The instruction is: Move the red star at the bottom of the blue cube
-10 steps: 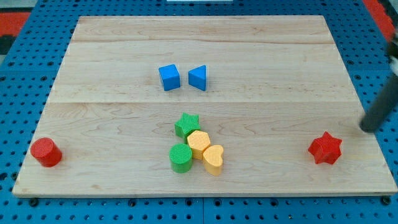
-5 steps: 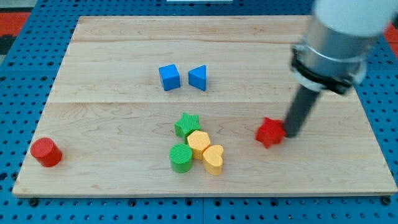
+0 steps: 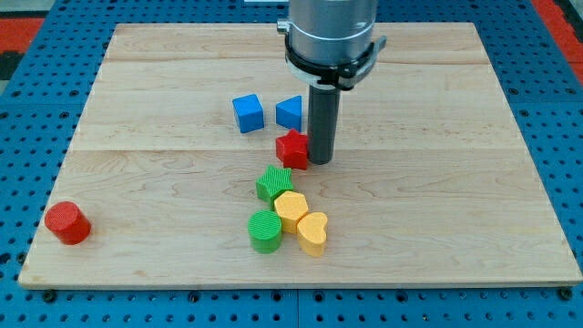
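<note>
The red star (image 3: 291,149) lies near the board's middle, just below the blue triangular block (image 3: 290,112) and to the lower right of the blue cube (image 3: 247,113). My tip (image 3: 320,161) touches the red star's right side. The rod rises from there toward the view's top and hides part of the board behind it.
A green star (image 3: 273,182), a yellow hexagon (image 3: 291,209), a yellow heart (image 3: 312,231) and a green cylinder (image 3: 265,230) cluster just below the red star. A red cylinder (image 3: 66,222) sits at the lower left. The wooden board (image 3: 455,109) lies on a blue pegboard.
My tip swept from the board's right edge toward the left and up, pushing the red star from the lower right to just below the blue triangular block. The other blocks stayed put.
</note>
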